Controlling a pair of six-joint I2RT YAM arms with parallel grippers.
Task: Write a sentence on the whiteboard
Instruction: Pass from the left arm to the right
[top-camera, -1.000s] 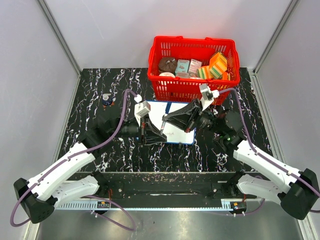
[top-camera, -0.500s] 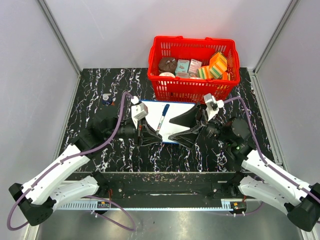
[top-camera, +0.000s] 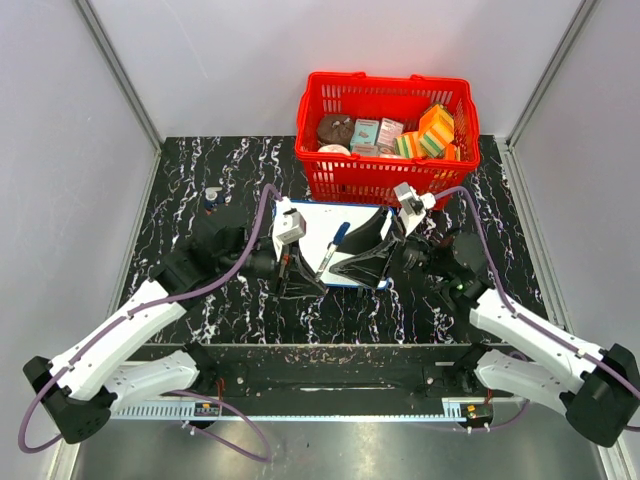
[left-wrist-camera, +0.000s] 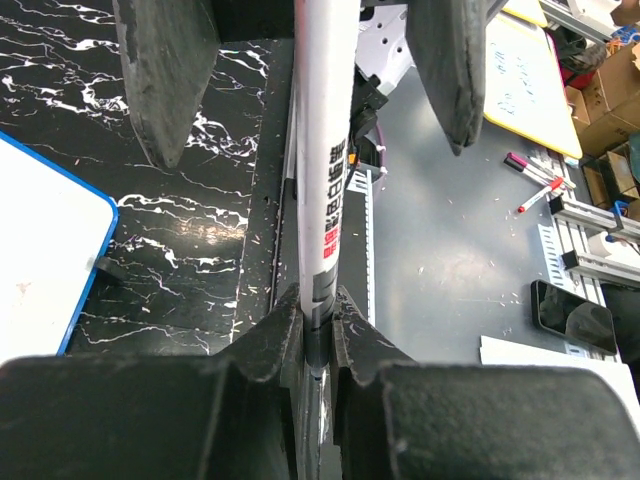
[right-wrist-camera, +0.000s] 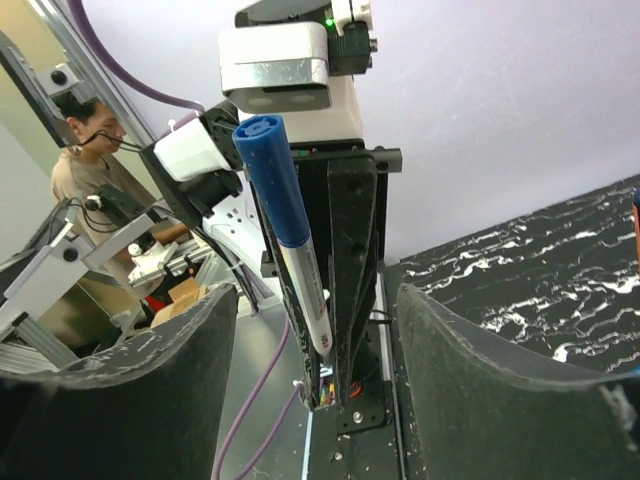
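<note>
Your left gripper (left-wrist-camera: 315, 320) squeezes the marker (left-wrist-camera: 325, 150) tight, cap (right-wrist-camera: 268, 170) toward 1 o'clock, likely so your open right gripper (right-wrist-camera: 312, 340) can pull it off.

The left pincer (left-wrist-camera: 315, 318) is clamped tight on a marker (left-wrist-camera: 328, 220), white with red and black print. The right pincer (left-wrist-camera: 312, 152) stands spread, one finger on either side of it, apart. A whiteboard (left-wrist-camera: 40, 270) corner lies on the black bench (left-wrist-camera: 190, 250).

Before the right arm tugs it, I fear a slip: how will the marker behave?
The marker looks stiff and light, so unlikely to bend. Its smooth round barrel, pinched only near the tail by the left fingers, may pivot or slide.
</note>
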